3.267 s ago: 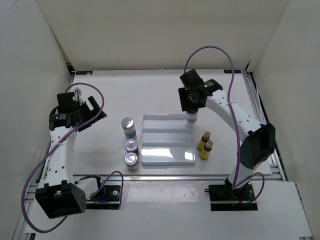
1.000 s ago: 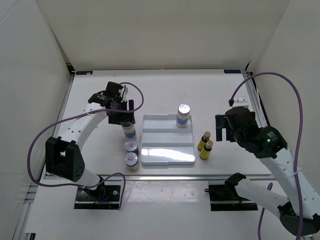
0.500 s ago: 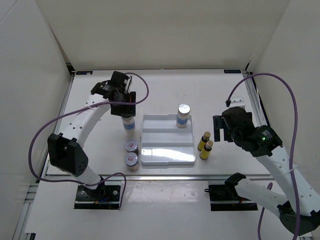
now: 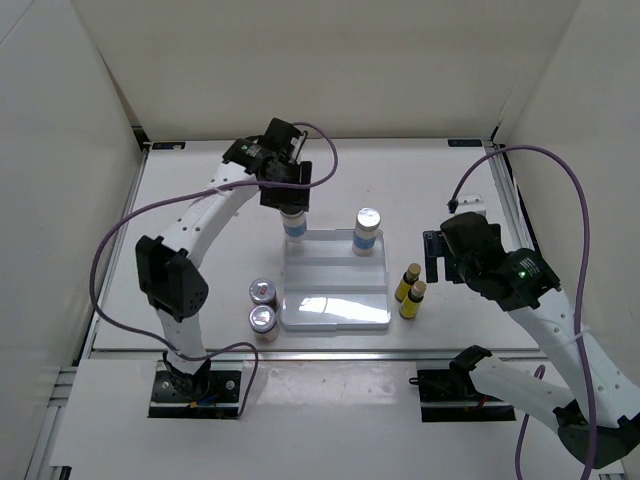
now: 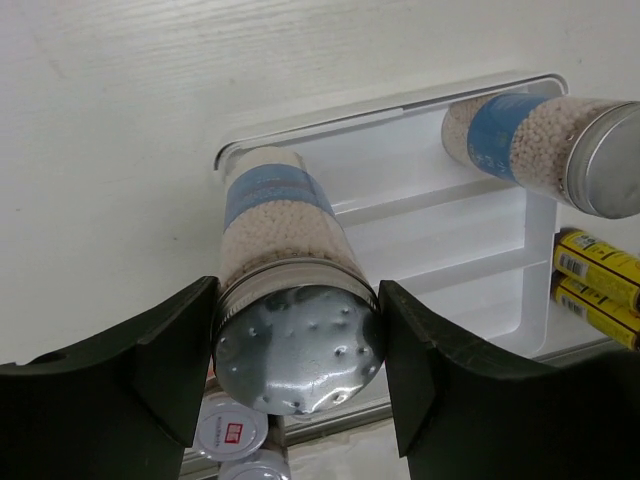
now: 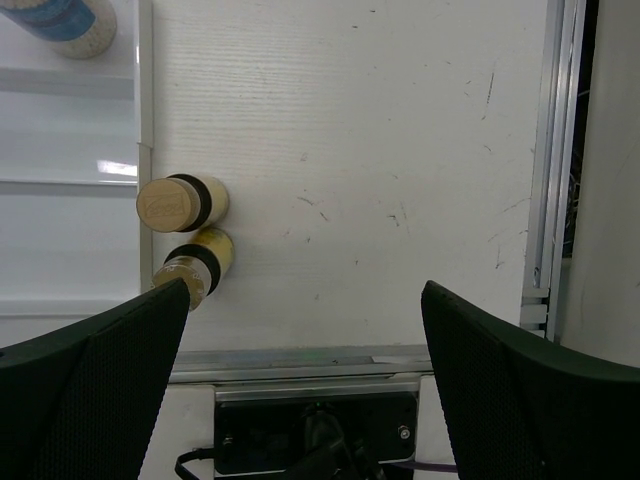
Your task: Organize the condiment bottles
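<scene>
The left arm (image 4: 205, 212) rises from its base at the near left of the bench (image 4: 420, 190), bends at the elbow and stretches far forward and to the right, its wrist turned down over the far left corner of the white stepped tray (image 4: 335, 312). The left jaws are clamped from both sides on the silver cap of a blue-labelled shaker bottle (image 5: 275, 200), filled with pale granules. The bottle hangs upright with its base over that tray corner. Whether the base touches the tray cannot be told.

A second blue-labelled bottle (image 4: 368, 232) stands upright on the tray's far step, towards its right end, well apart from the held one.

Two silver-lidded jars (image 4: 262, 305) stand side by side on the bench, just beside the tray's left edge at its near end. Two slim yellow bottles (image 6: 185, 235) with tan caps stand close together on the bench, just beside the tray's right edge.

The right arm (image 4: 520, 280) folds up from its base at the near right and leans in towards the left, its wrist held above the bench to the right of the yellow bottles. The right jaws are spread wide, with only bare bench between them, and they hold nothing.
</scene>
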`<action>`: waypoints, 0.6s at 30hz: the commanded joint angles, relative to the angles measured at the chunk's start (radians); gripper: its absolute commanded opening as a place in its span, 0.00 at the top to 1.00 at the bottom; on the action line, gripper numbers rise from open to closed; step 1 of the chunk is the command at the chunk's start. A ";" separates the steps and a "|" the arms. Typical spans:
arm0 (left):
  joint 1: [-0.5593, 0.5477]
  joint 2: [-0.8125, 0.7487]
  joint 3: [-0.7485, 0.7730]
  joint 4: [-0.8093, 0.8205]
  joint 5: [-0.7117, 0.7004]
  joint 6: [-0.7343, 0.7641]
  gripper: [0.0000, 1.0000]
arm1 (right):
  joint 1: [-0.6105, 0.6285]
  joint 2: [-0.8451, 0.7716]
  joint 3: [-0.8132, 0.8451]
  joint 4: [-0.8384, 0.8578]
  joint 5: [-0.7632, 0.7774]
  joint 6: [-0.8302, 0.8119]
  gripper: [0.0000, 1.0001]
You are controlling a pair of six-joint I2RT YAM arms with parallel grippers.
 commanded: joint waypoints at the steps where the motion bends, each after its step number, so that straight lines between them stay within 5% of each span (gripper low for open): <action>1: -0.042 0.028 0.079 -0.001 0.011 -0.029 0.77 | -0.003 0.004 -0.004 0.030 -0.003 0.007 0.00; 11: -0.089 0.110 0.076 0.017 -0.047 -0.047 0.75 | -0.003 0.005 -0.004 0.030 -0.003 -0.002 0.00; 14: -0.089 0.131 0.067 0.017 -0.057 -0.047 0.69 | -0.003 0.014 -0.013 0.039 -0.012 -0.002 0.00; 18: -0.089 0.142 0.067 0.026 -0.069 -0.047 0.46 | -0.003 0.023 -0.013 0.040 -0.012 -0.002 0.00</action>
